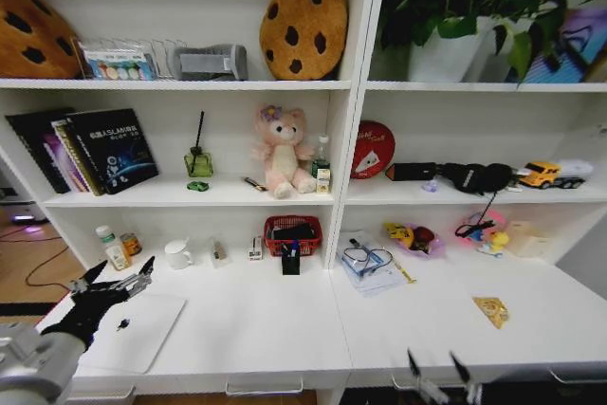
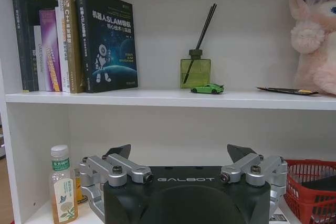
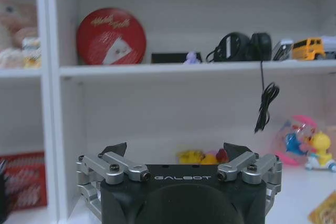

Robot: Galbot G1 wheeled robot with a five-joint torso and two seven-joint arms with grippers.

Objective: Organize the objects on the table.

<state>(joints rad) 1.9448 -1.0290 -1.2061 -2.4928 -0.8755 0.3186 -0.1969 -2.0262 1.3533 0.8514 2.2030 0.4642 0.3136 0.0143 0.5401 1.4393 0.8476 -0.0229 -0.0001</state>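
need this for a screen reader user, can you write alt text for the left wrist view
The robot's open left hand hangs in front of white shelving. On the shelf above it stand a row of books, a green reed diffuser with a tiny green toy car before it, and a pink plush toy; a labelled bottle and a red mesh basket sit lower down.

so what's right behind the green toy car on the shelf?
Behind the toy car stands a green reed diffuser with dark sticks, then the shelf's white back wall. The diffuser's base is partly covered by the car.
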